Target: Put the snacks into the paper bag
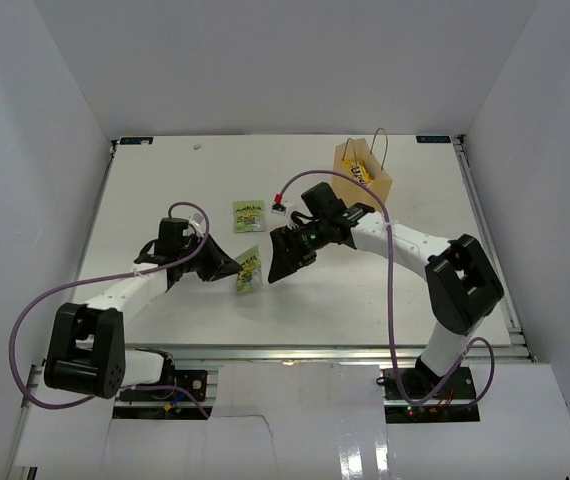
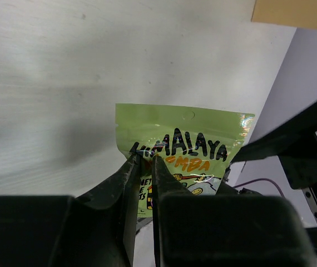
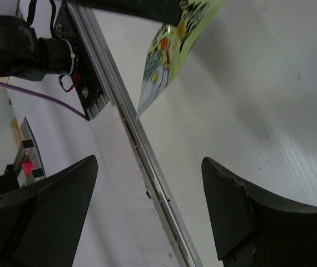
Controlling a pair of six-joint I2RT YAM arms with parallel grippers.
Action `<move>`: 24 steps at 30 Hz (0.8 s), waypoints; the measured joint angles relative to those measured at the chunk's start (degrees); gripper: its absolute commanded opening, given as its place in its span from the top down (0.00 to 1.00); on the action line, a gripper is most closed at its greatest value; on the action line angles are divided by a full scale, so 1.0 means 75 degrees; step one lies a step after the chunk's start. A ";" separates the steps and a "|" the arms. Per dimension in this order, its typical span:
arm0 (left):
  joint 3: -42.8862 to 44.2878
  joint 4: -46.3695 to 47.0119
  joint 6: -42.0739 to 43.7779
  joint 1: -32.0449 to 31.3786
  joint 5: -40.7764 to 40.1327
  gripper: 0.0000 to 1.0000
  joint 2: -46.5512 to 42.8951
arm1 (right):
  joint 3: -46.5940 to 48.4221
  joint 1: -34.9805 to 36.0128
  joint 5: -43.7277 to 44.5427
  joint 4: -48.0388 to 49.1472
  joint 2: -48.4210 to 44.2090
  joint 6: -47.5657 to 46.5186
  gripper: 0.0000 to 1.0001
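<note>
My left gripper (image 1: 233, 268) is shut on a green-white snack pouch (image 1: 249, 270) and holds it near the table's middle; in the left wrist view the pouch (image 2: 186, 144) sits pinched between my fingers (image 2: 130, 178). My right gripper (image 1: 283, 262) is open and empty, just right of that pouch, which shows at the top of the right wrist view (image 3: 172, 50). A second green-white pouch (image 1: 249, 214) lies flat farther back. The tan paper bag (image 1: 365, 172) stands upright at the back right with yellow packets inside; its corner shows in the left wrist view (image 2: 295, 14).
A small red and white plug sits at the end of the right arm's cable. The table's front rail (image 3: 142, 144) shows in the right wrist view. White walls enclose the table on three sides.
</note>
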 measured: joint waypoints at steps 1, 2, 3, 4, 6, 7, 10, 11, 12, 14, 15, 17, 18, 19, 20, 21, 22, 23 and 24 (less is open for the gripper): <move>0.0000 0.0067 -0.0119 -0.0169 -0.0009 1.00 -0.0015 | 0.0122 0.0044 0.0102 0.0023 0.0181 0.0160 0.21; 0.0000 0.0140 -0.0254 -0.0373 -0.0061 1.00 -0.0023 | 0.0262 0.0064 0.0207 0.0032 0.0358 0.0344 0.23; 0.0000 0.0216 -0.0379 -0.0536 -0.0102 1.00 -0.0023 | 0.0356 0.0064 0.0283 0.0064 0.0481 0.0458 0.23; 0.0000 0.0283 -0.0490 -0.0691 -0.0137 1.00 -0.0023 | 0.0408 0.0064 0.0364 0.0105 0.0560 0.0586 0.23; 0.0000 0.0423 -0.0697 -0.0956 -0.0207 1.00 -0.0023 | 0.0431 0.0061 0.0527 0.0160 0.0600 0.0781 0.27; 0.0000 0.0490 -0.0796 -0.1078 -0.0239 1.00 -0.0023 | 0.0431 0.0058 0.0586 0.0181 0.0600 0.0851 0.27; 0.0006 0.0691 -0.1040 -0.1434 -0.0347 1.00 0.0012 | 0.0437 0.0047 0.0676 0.0227 0.0603 0.1020 0.38; 0.0015 0.0746 -0.1102 -0.1533 -0.0379 1.00 0.0055 | 0.0437 0.0047 0.0697 0.0248 0.0603 0.1075 0.48; 0.0035 0.0784 -0.1142 -0.1626 -0.0408 1.00 0.0108 | 0.0437 0.0047 0.0705 0.0271 0.0606 0.1087 0.53; 0.0093 0.0825 -0.1218 -0.1792 -0.0466 1.00 0.0239 | 0.0437 0.0047 0.0717 0.0323 0.0627 0.1145 0.68; 0.0114 0.0839 -0.1247 -0.1853 -0.0495 1.00 0.0300 | 0.0437 0.0047 0.0731 0.0332 0.0641 0.1137 0.72; 0.0125 0.0857 -0.1300 -0.1891 -0.0536 1.00 0.0353 | 0.0437 0.0032 0.0749 0.0344 0.0685 0.1154 0.86; 0.0125 0.0854 -0.1314 -0.1903 -0.0560 1.00 0.0353 | 0.0437 0.0020 0.0755 0.0347 0.0705 0.1145 0.89; 0.0128 0.0857 -0.1332 -0.1903 -0.0580 0.99 0.0353 | 0.0437 0.0009 0.0758 0.0361 0.0711 0.1142 0.92; 0.0134 0.0857 -0.1355 -0.1903 -0.0597 0.97 0.0353 | 0.0437 -0.0006 0.0764 0.0370 0.0714 0.1131 0.92; 0.0149 0.0857 -0.1361 -0.1906 -0.0615 0.87 0.0350 | 0.0437 -0.0017 0.0761 0.0370 0.0714 0.1125 0.92; 0.0160 0.0857 -0.1376 -0.1912 -0.0644 0.81 0.0347 | 0.0437 -0.0032 0.0752 0.0382 0.0714 0.1110 0.92; 0.0169 0.0851 -0.1390 -0.1915 -0.0679 0.64 0.0338 | 0.0437 -0.0047 0.0729 0.0391 0.0714 0.1067 0.92; 0.0172 0.0851 -0.1370 -0.1915 -0.0694 0.54 0.0318 | 0.0437 -0.0058 0.0702 0.0399 0.0714 0.1011 0.92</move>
